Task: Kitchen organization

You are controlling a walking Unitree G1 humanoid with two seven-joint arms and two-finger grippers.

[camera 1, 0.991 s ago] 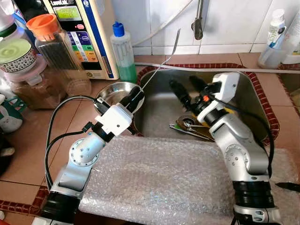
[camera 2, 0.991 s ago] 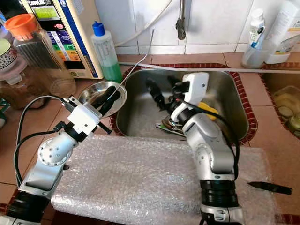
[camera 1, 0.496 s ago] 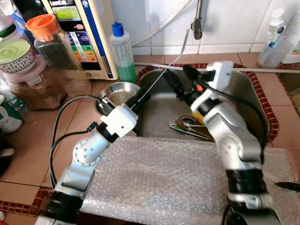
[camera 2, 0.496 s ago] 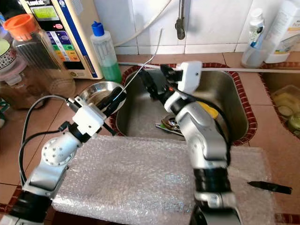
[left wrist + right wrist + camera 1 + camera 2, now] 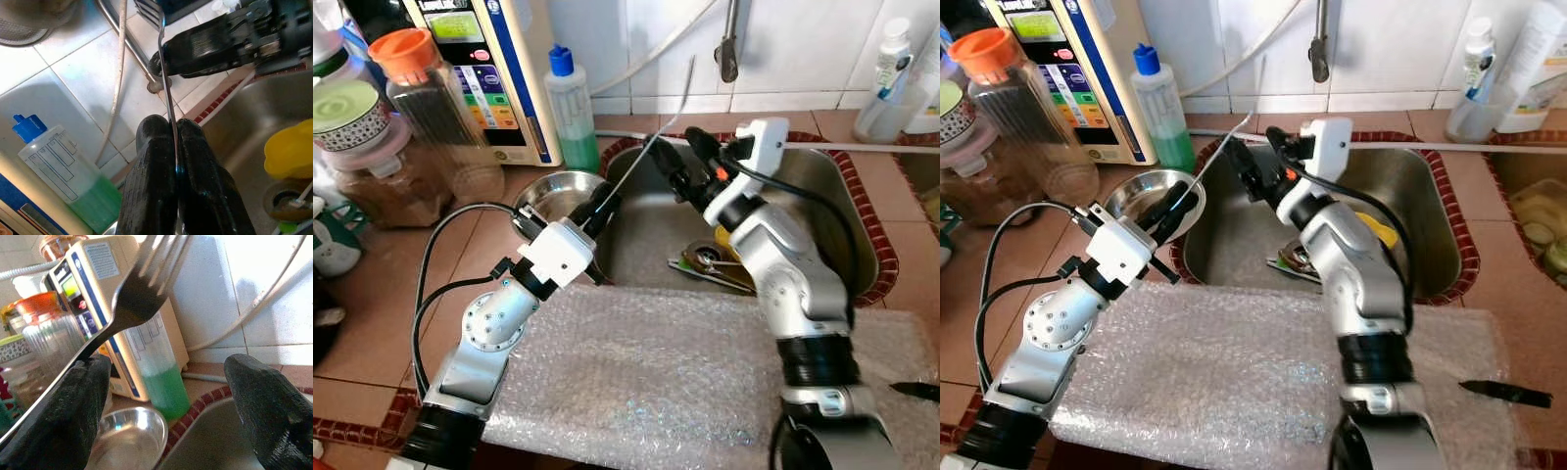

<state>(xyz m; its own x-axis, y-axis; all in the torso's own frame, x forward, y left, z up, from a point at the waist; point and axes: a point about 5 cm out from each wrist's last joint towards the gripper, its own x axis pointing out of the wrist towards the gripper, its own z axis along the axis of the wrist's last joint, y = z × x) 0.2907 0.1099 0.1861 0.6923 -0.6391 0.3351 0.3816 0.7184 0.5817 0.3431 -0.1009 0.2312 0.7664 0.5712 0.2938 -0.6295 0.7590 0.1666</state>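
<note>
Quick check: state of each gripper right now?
Left gripper: shut on the fork handle.
Right gripper: open, one finger touching the fork, not gripping.

Home kitchen: steel sink [image 5: 842,196], tiled counter [image 5: 372,284].

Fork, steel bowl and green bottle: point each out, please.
fork [image 5: 651,147], left eye view, mid handle.
steel bowl [image 5: 558,192], left eye view, inner base.
green bottle [image 5: 1160,108], right eye view, body.
</note>
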